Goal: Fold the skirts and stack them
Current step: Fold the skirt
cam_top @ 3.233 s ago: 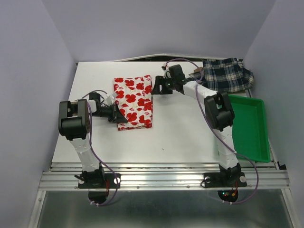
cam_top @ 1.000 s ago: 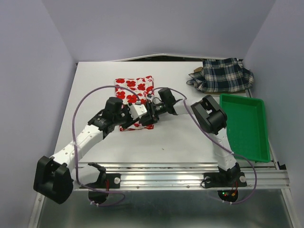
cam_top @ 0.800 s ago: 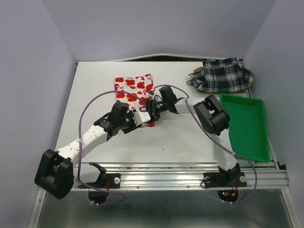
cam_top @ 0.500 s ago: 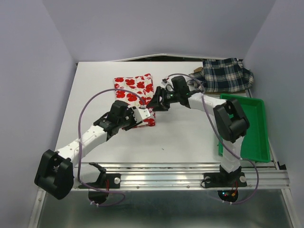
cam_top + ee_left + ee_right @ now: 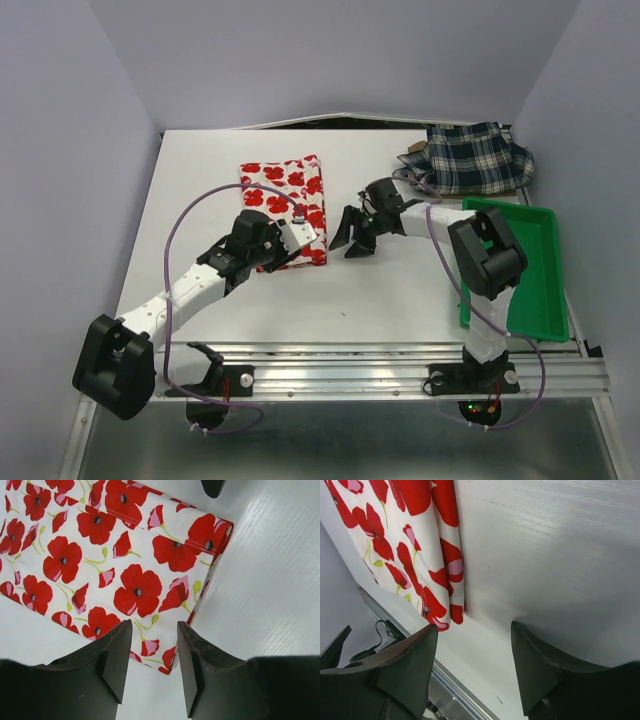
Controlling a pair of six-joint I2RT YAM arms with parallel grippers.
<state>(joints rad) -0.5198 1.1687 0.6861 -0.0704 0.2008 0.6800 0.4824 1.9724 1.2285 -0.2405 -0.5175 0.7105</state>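
Observation:
The white skirt with red flowers (image 5: 283, 205) lies folded flat on the table, left of centre. My left gripper (image 5: 290, 250) is open and empty, low over its near right corner (image 5: 172, 662); the cloth (image 5: 115, 555) fills much of that wrist view. My right gripper (image 5: 352, 240) is open and empty, over bare table just right of the skirt's right edge (image 5: 415, 540). The navy-and-white plaid skirt (image 5: 478, 157) lies bunched at the back right. A bit of tan-brown cloth (image 5: 412, 151) peeks out at its left side.
A green plastic tray (image 5: 520, 270) stands at the right edge, beside the right arm. White table (image 5: 390, 290) stretches between the floral skirt and the tray. Grey walls close in the back and both sides.
My right gripper has drawn back to the right, off the floral skirt's right edge. The skirt has settled flat. My left gripper has stayed at its near right corner.

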